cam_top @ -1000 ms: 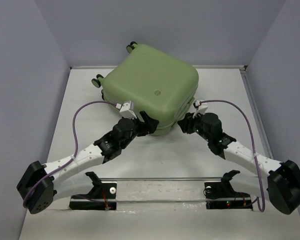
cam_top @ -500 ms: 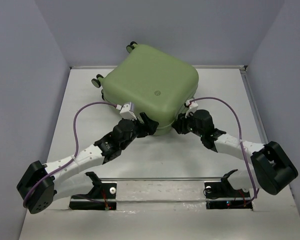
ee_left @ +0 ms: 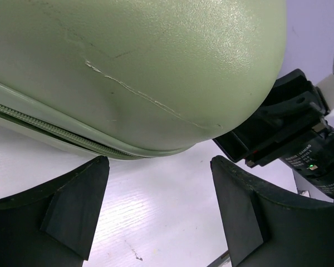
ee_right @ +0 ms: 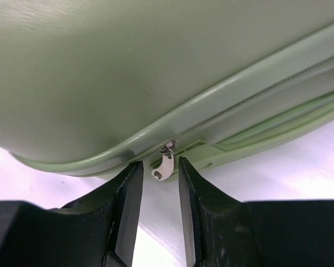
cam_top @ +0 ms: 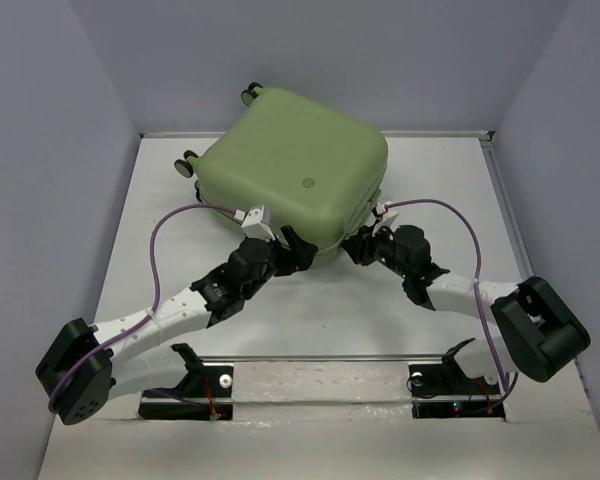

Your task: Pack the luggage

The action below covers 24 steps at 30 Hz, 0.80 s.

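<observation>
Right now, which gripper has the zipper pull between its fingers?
The right gripper: the silver zipper pull hangs in the narrow gap at its fingertips. The left gripper is spread wide at the luggage corner, with no pull in view.

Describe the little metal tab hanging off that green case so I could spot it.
Find the big light-green hard-shell suitcase. Follow its zipper seam to the right gripper. A small silver zipper pull dangles between its black fingers, the only shiny thing hanging there.
</observation>
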Motion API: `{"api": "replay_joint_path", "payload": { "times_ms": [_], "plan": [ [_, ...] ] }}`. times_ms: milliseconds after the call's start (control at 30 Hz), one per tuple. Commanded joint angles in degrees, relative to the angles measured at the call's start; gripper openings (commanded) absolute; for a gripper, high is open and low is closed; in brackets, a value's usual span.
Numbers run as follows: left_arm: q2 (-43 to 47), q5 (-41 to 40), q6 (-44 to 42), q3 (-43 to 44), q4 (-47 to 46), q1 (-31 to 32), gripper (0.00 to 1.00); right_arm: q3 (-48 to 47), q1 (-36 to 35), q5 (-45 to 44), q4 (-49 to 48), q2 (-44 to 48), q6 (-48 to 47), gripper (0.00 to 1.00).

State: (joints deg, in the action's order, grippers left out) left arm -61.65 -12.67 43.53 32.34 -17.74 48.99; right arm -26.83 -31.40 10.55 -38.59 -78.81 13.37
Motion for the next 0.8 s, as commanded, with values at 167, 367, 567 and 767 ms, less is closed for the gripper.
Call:
{"api": "replay_joint_path", "payload": {
  "times_ms": [167,367,567,767],
  "plan": [
    [0.8,-1.7,-0.5,0.9,-2.0,-0.4,0.85,-3.0,0.0,-1.1,-7.1,-0.6,-3.7,0.34],
    [1.4,-2.0,-0.8,0.8,-1.3,-0.5,0.85,-4.3,0.0,0.2,-9.9,-4.9,-4.2,0.18],
    [0.4,-2.4,-1.5,1.6,-2.6,-1.0,0.85,-1.3,0.0,1.2,-16.4,-3.7,-1.0,0.07],
    [-4.1,-3.0,-3.1,4.7,-5.3,-2.9,0.84,3.0,-5.7,-1.7,-9.2,1.8,2.0,0.07]
  ]
}}
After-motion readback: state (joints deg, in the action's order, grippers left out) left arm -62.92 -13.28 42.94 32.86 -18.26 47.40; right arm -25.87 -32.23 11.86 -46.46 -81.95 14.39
